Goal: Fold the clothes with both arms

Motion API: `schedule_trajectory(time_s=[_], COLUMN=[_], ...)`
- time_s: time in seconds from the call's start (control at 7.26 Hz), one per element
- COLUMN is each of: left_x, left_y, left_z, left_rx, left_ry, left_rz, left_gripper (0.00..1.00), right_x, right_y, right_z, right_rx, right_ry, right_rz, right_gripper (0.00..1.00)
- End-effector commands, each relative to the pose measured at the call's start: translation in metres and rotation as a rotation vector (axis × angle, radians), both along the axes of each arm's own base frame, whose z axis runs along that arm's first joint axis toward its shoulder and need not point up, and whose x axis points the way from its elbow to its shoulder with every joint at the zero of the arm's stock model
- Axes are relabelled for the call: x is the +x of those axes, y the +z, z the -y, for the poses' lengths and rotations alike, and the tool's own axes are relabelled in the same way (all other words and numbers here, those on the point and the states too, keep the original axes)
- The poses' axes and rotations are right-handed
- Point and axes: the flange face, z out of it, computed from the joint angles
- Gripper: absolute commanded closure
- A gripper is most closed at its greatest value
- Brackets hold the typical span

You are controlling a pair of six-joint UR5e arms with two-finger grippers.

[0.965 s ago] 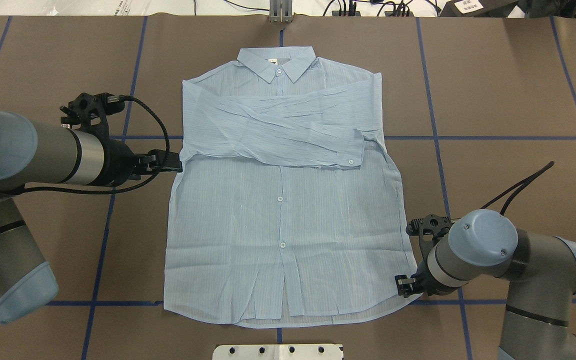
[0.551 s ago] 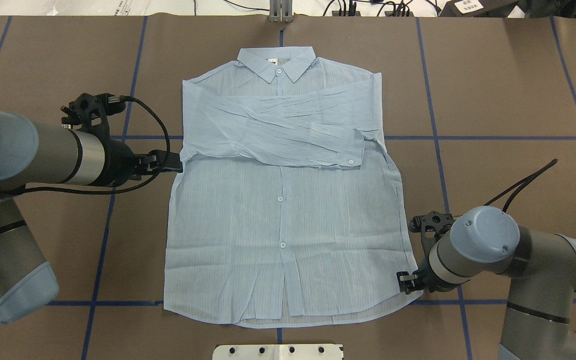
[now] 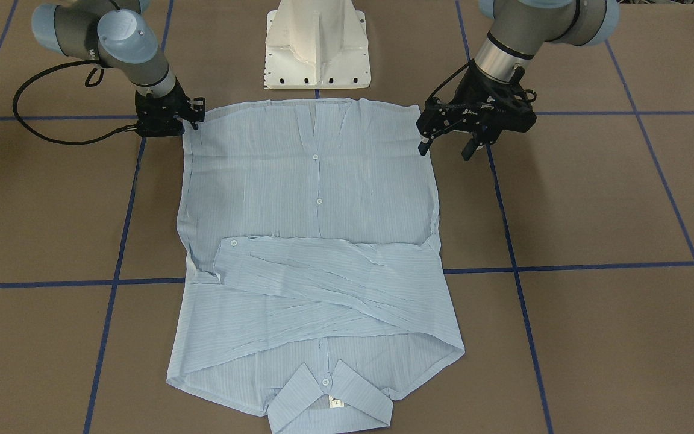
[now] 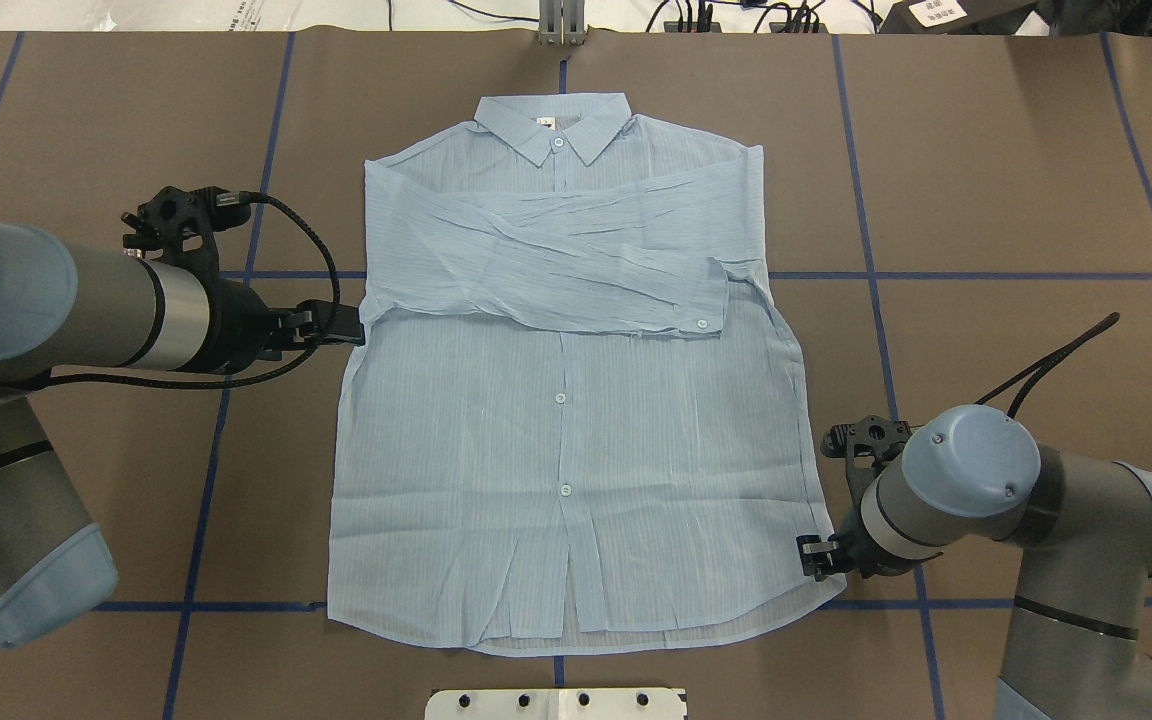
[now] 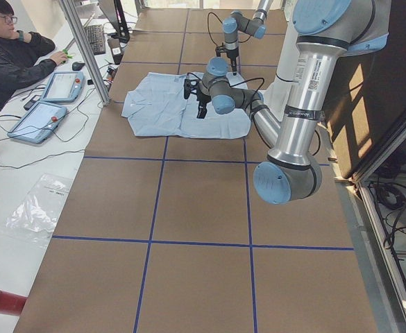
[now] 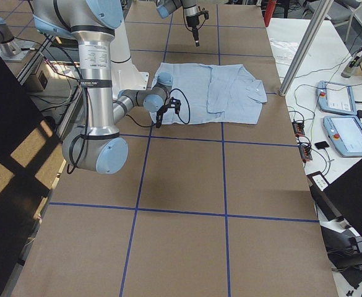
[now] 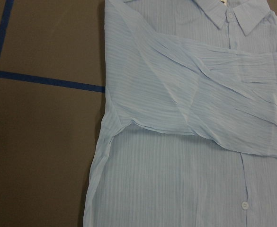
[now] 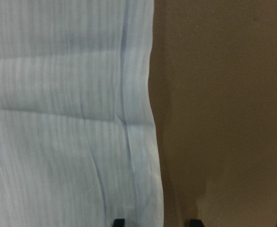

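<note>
The light blue striped shirt [image 4: 556,450] lies flat, buttons up, collar at the far side, with both sleeves folded across the chest [image 3: 323,277]. My left gripper [image 4: 341,325] hovers open by the shirt's left side seam, near the armpit. In the front-facing view its fingers [image 3: 424,143] stand apart at the shirt's edge, holding nothing. My right gripper [image 4: 814,558] sits low at the shirt's right hem corner [image 3: 195,113]. In the right wrist view its two fingertips [image 8: 119,222] are apart, with the shirt's edge [image 8: 147,118] running between them.
The white pedestal base [image 3: 317,48] stands just in front of the hem. Blue tape lines [image 4: 986,275] cross the brown table cover. A black cable [image 3: 40,120] loops beside the right arm. A person [image 5: 8,48] sits at a side desk with tablets beyond a metal post [image 5: 85,48].
The right arm has shifted slightly toward the collar at the hem corner. The left arm and the shirt have not moved.
</note>
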Motion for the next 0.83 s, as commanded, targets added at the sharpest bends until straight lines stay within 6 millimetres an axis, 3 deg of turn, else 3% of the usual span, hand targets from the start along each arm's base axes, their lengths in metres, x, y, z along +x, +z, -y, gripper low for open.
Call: schedule_trajectory(time_s=[0.0, 0.14, 0.41, 0.69], left_x=[-0.0007, -0.0008, -0.0010, -0.0010], left_y=[0.0002, 0.0003, 0.0009, 0.0009], left_z=[-0.0001, 0.0000, 0.0009, 0.0009], left_rx=[0.000, 0.000, -0.001, -0.001], left_ry=[0.000, -0.002, -0.003, -0.003], left_rz=[0.000, 0.001, 0.002, 0.002], left_gripper=[0.00, 0.00, 0.00, 0.00], right_x=[-0.0007, -0.0013, -0.0006, -0.0001], right_y=[0.0002, -0.0014, -0.0022, -0.0024], right_z=[0.0002, -0.0004, -0.0001, -0.0003], right_rx=[-0.002, -0.001, -0.002, -0.002], right_ry=[-0.001, -0.002, -0.003, -0.003], right_rz=[0.000, 0.002, 0.005, 0.006], right_gripper=[0.53, 0.67, 0.78, 1.00])
